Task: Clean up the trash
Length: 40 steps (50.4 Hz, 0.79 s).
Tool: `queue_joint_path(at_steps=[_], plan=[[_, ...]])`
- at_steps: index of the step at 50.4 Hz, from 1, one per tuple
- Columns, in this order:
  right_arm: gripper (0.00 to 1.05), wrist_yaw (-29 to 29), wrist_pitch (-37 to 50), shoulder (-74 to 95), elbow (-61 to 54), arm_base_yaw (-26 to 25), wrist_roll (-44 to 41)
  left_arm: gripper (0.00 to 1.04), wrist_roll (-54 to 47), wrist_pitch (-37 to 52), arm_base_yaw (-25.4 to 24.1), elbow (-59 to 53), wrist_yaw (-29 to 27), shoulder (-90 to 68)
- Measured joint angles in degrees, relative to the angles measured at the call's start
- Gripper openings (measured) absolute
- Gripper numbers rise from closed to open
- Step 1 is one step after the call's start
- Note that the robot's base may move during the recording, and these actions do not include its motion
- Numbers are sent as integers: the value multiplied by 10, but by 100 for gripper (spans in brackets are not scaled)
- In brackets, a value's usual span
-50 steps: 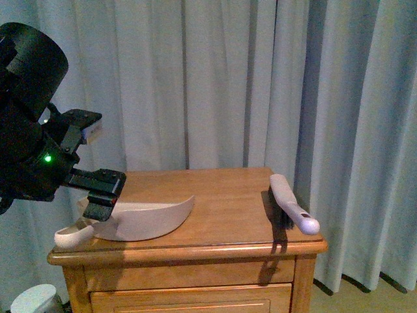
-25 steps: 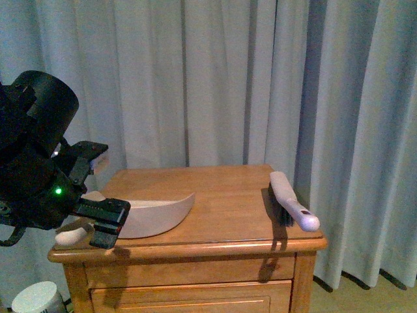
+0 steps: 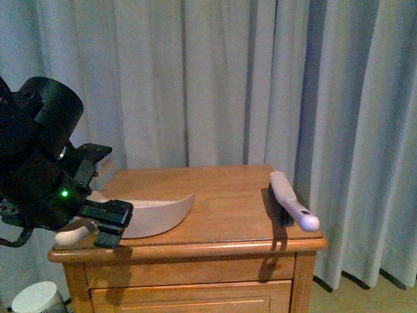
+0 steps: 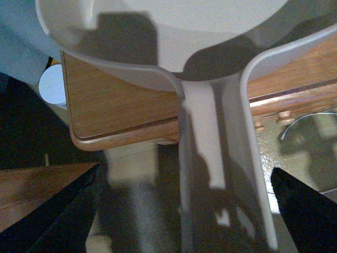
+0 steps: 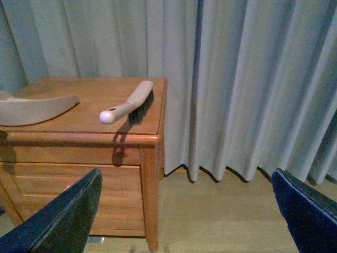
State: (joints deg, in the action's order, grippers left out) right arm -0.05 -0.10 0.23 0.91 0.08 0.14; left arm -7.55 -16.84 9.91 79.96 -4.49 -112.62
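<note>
No crumpled wad of white tissue shows in any view. The top of the brown wooden nightstand (image 3: pixel 221 192) carries only the shallow beige plastic dustpan (image 3: pixel 156 218) at its left end and the hand brush with a pale handle and black bristles (image 3: pixel 292 205) at its right end, the two well apart. I cannot tell whether the trash has already been dealt with or lies hidden, for instance in a part of the pan that the cameras miss, so the state of the task is uncertain. My guess is that the work in hand concerns the pan itself. The black left gripper (image 3: pixel 107 190) hangs at the table's front left corner with its jaws wide apart. The left wrist view shows the dustpan's looped handle (image 4: pixel 216 174) running between the dark fingers with clear space on both sides, so it grips nothing yet. The right gripper (image 5: pixel 184 221) is also spread wide and empty, held off to the side and facing the nightstand and the pale grey-blue curtain (image 5: pixel 237 79). Compared with a second ago, the left arm has sunk. Its lower finger, then over the back of the pan, now sits level with the handle at the table edge, with only a small further shift in the last half second. Dustpan and brush have not moved.
</note>
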Motion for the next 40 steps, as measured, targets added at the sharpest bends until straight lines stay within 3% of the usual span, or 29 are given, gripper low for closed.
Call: queue_joint_path(at_steps=[7,20,40], plan=[[97,0,0,0,0,0,0,68,-1,0,0,0,-1,0],[97,0,0,0,0,0,0,29,-1,0,0,0,0,0],[97,0,0,0,0,0,0,28,12,12,1,-18,15,19]])
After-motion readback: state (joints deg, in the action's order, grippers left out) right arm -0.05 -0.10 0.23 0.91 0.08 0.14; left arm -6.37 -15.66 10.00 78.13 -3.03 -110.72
